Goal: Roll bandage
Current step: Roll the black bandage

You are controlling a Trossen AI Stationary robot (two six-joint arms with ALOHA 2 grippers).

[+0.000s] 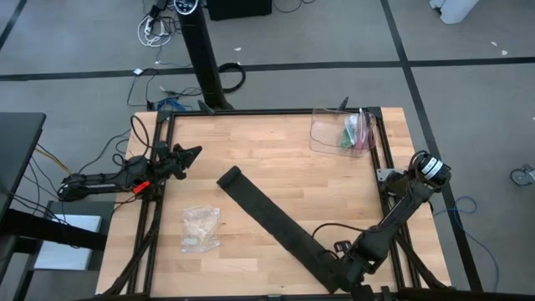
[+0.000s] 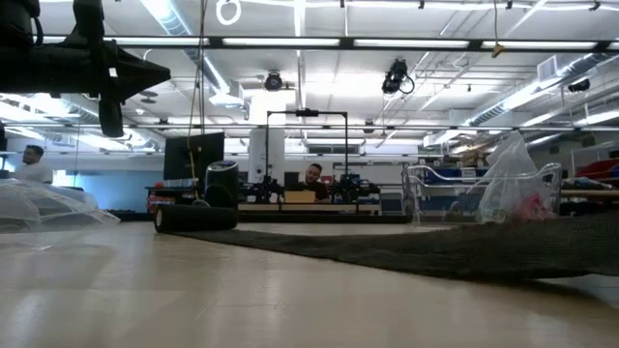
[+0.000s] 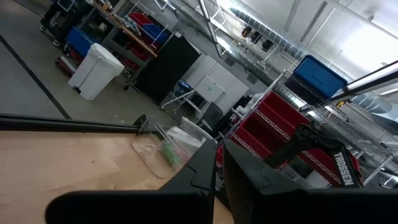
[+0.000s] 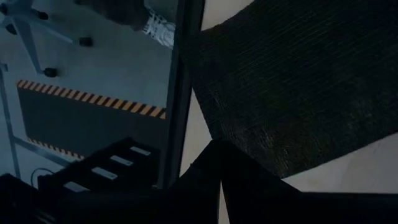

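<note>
The bandage [image 1: 267,217] is a long dark strip lying slantwise on the wooden table, from a small rolled end [image 2: 193,217] at the middle left to its near end by the table's front edge. It fills much of the right wrist view as flat dark fabric [image 4: 292,81]. My right gripper [image 1: 344,272] hangs over that near end, pointing steeply down, fingers shut [image 4: 217,149]. My left gripper [image 1: 194,153] waits at the table's left edge, raised and about level, its fingers [image 3: 219,168] shut on nothing. My right gripper stands with its shut fingertips at the near corner of the bandage [image 4: 239,155], coming from above and slanting down. The fingers themselves cover the spot, so I cannot tell whether they touch the fabric. The strip lies on the table except at its near end, which is raised off it.
A clear container [image 1: 338,130] with green and pink contents stands at the far right corner. A small clear plastic bag [image 1: 201,227] lies near the left front. The table's dark frame rail [image 4: 180,93] runs just beside my right gripper. A person [image 2: 314,179] sits in the room beyond.
</note>
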